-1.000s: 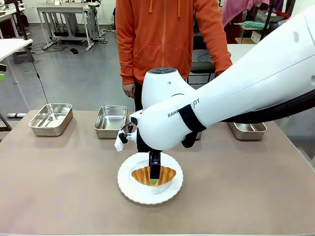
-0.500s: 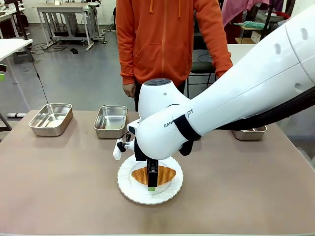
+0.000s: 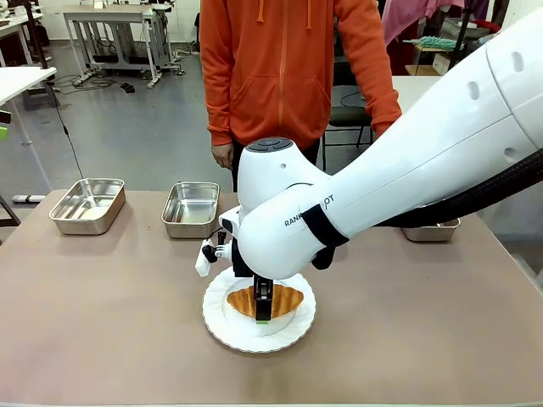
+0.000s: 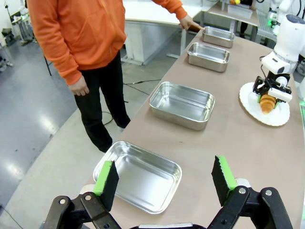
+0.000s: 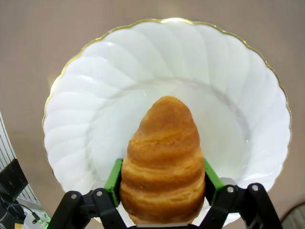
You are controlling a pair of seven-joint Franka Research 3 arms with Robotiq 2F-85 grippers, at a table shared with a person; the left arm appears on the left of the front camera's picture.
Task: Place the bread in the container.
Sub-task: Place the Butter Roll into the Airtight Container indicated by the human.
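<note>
Grips the bread point(image 5: 161, 143) with the right gripper point(image 5: 162, 183), green pads point(image 5: 114, 177) pressed against both flanks of the golden, ridged croissant. Leaves the croissant lying in the middle of a round white plate point(image 5: 95, 95) with a scalloped, gold-lined rim, near the front middle of the brown table point(image 3: 102, 322). Points straight down over that plate from a bulky white arm point(image 3: 407, 170) coming in from the right side. Holds the left gripper point(image 4: 164, 179) wide open and empty, well above the table, with the nearest container point(image 4: 138, 176) framed between its fingers point(image 4: 107, 179). Continues with three more containers, alike in shiny steel, in a row along the far edge: second point(image 4: 182, 105), third point(image 4: 208, 56), fourth point(image 4: 218, 36). Faces a person in an orange hoodie point(image 3: 288, 59) standing just behind that far edge, one arm down, the other stretched out to the side.
</note>
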